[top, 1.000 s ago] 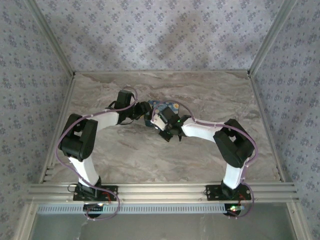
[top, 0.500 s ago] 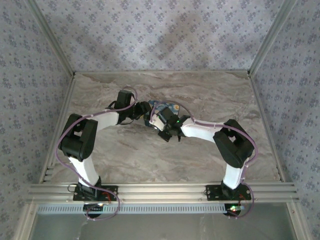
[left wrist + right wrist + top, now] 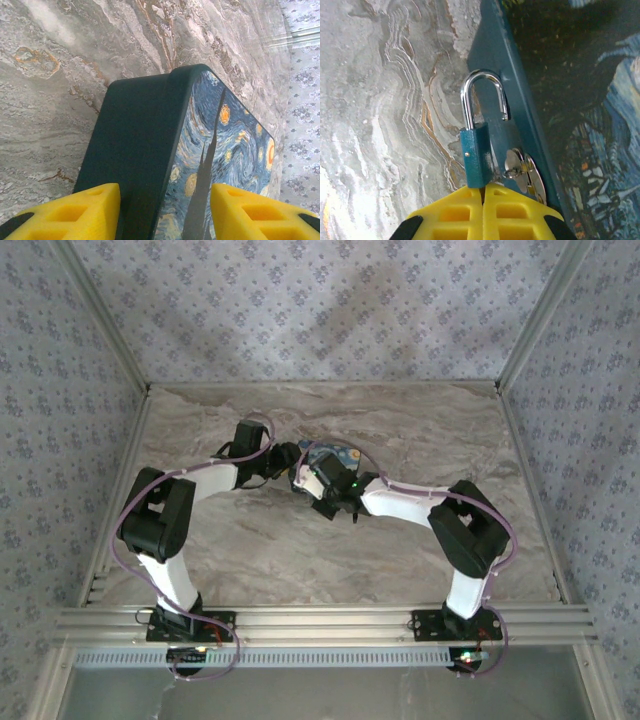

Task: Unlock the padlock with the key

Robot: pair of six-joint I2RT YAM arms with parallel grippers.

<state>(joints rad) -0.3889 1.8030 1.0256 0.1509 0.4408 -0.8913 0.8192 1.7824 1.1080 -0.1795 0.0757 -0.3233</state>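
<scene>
Left wrist view: the left end effector (image 3: 165, 196) straddles a dark case (image 3: 142, 145) with a Starry Night print. One yellow finger sits against its plain side and the other against the painted face, so it reads as grasping the case to steady it on the marbled desk (image 3: 45, 75). In the right wrist view the right end effector (image 3: 483, 192) is clenched, its fingers meeting with no gap. The blue padlock (image 3: 476, 152) stands straight out from their tips, hard against the case's dark edge. What they pinch is hidden; I judge it a key seated in the lock's foot. The case's silver clasp sits just right of the lock body. The shackle (image 3: 481, 82) has one leg in the body and the other ending free above it, so the turning step looks done or nearly so. The next move calls for a steady case and a gentle pull to swing the shackle clear, without twisting the key out
</scene>
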